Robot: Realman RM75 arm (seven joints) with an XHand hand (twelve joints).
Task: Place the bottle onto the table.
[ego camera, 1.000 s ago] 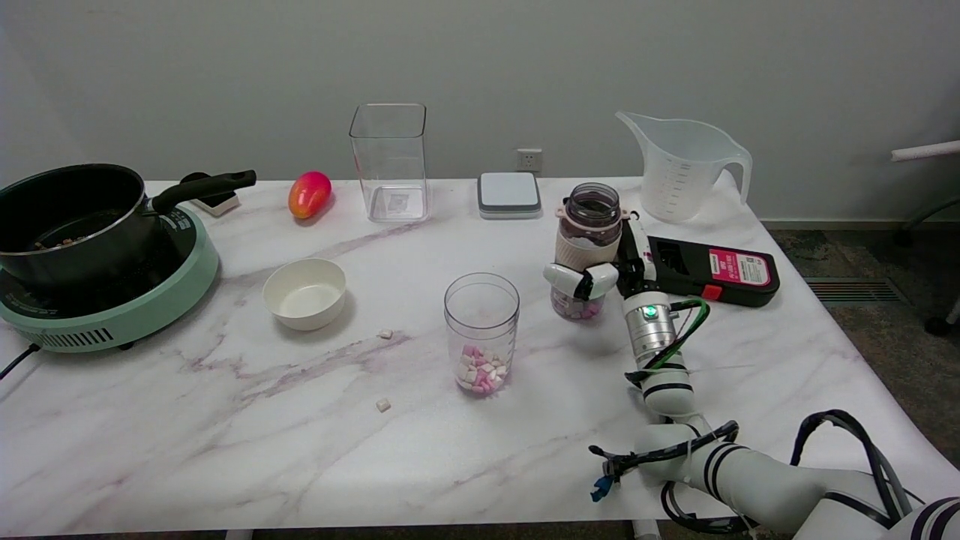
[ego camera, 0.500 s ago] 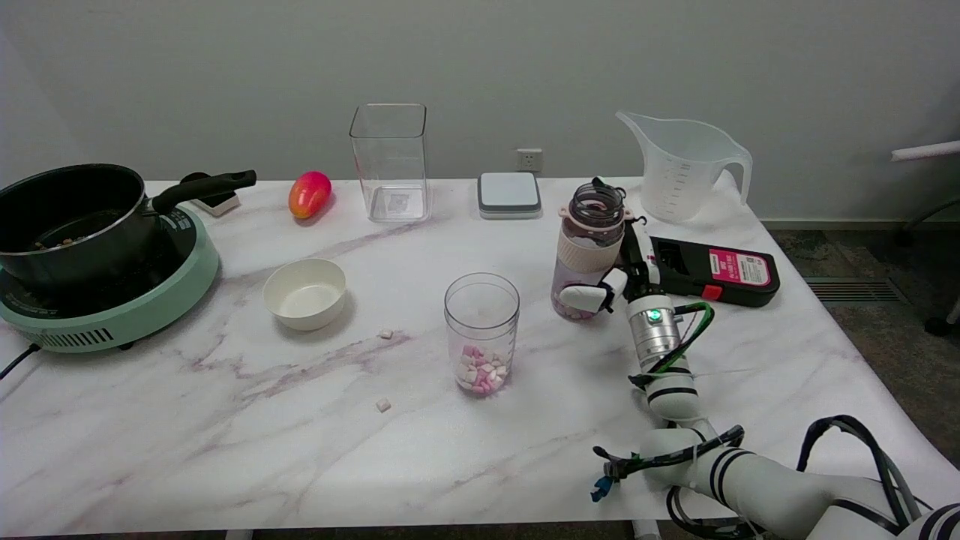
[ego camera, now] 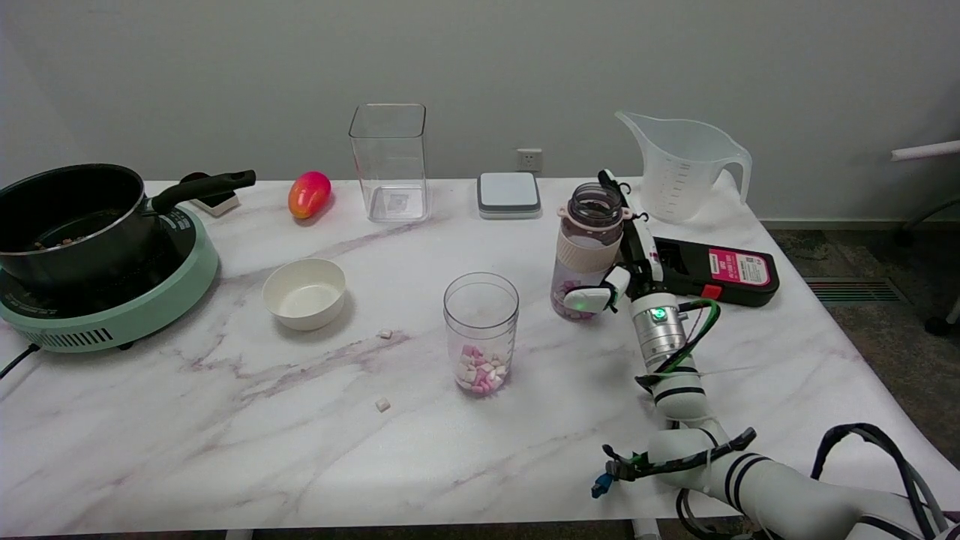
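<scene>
The right hand [ego camera: 626, 259] stands beside the clear, lidless bottle with the beige sleeve and pink-and-white pieces at its bottom [ego camera: 586, 251]. Its fingers are spread: one white fingertip [ego camera: 589, 299] lies low against the bottle's front, while another rises behind the bottle's rim, so the hand is loose about the bottle rather than clamped on it. The bottle stands upright on the white marble desk [ego camera: 225, 442], just left of the hand. Just right of the hand lies a black device with a pink label [ego camera: 712, 268], close to the desk's right edge. Beyond the hand, near the far edge, stands a clear plastic measuring jug [ego camera: 686, 165]. Left of the hand and nearer the camera stands a clear glass with pink and white pieces [ego camera: 481, 332], apart from the bottle with bare desk between. The broad near part of the desk in front of the hand is open.
</scene>
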